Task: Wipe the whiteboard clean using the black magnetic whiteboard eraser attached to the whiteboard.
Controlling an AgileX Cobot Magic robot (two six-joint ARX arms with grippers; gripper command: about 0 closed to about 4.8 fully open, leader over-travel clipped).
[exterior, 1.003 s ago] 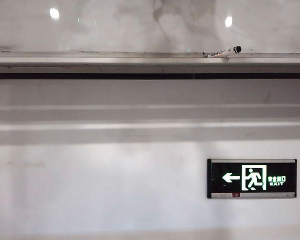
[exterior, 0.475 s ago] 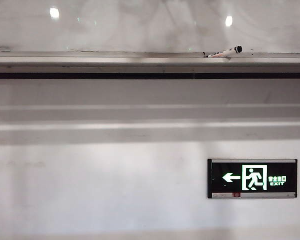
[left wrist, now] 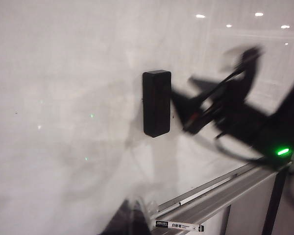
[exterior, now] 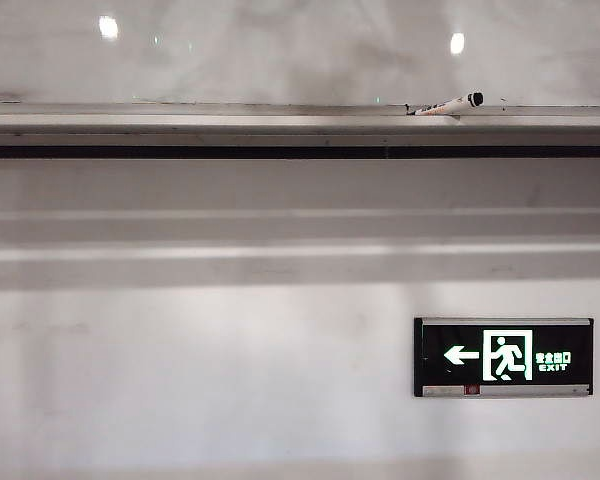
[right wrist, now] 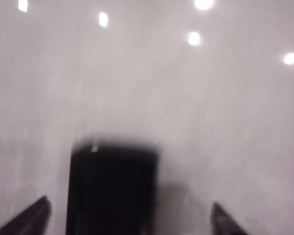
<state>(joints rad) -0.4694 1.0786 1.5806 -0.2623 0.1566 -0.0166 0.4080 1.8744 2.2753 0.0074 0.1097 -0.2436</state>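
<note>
One glossy black eraser (left wrist: 157,103) stuck upright on whiteboard (left wrist: 63,98).

We see our right gripper (right wrist: 130,215) only as two dark, pointy finger tips (right wrist: 32,218), blurry, w/ a wide gap between them. In the left wrist pic our right arm (left wrist: 245,122) looks black and blurry, w/ thin bars, a dark cable loop and one small green light. Our left gripper shows dark at the bottom edge there.

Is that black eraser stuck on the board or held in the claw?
Stuck on. The eraser clings upright to the whiteboard; the right gripper stands open, fingertips wide of it. The left gripper is partly seen.
</note>
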